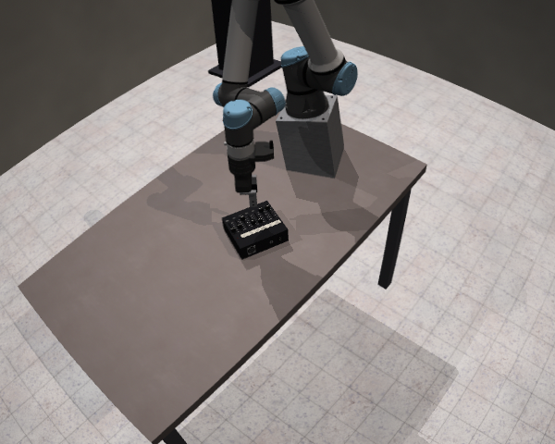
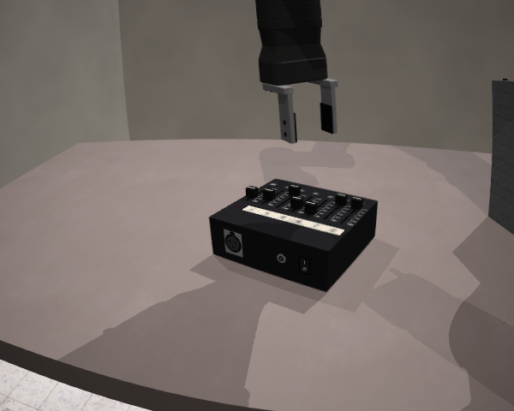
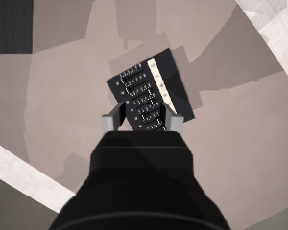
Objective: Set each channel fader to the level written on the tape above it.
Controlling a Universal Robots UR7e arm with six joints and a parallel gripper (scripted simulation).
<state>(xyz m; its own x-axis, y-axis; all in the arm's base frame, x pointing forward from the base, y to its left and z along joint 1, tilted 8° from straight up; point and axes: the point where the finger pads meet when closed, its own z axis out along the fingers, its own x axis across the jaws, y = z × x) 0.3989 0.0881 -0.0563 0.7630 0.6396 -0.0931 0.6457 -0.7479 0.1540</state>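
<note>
The black lighting desk [image 1: 264, 246] [image 2: 265, 247] [image 3: 180, 96] stands on its feet near the middle of the brown table [image 1: 125, 287] [image 2: 116, 221] [image 3: 240, 158]. A pale tape strip [image 1: 260, 230] [image 2: 292, 220] [image 3: 162, 86] runs across its top; the written levels are too small to read. Several black fader caps stand at different heights along their slots, among them one [image 2: 251, 191] at the left end and one [image 2: 356, 202] at the right end. My gripper [image 1: 252, 198] [image 2: 309, 133] [image 3: 142, 109] is open and empty. It hangs well above the desk's far edge, pointing down.
The arm's grey pedestal [image 1: 311, 143] [image 2: 510, 154] stands on the table behind and to the right of the desk. The desk's near face carries a round socket [image 2: 232, 242] and a switch [image 2: 304, 265]. Arm shadows fall across the table.
</note>
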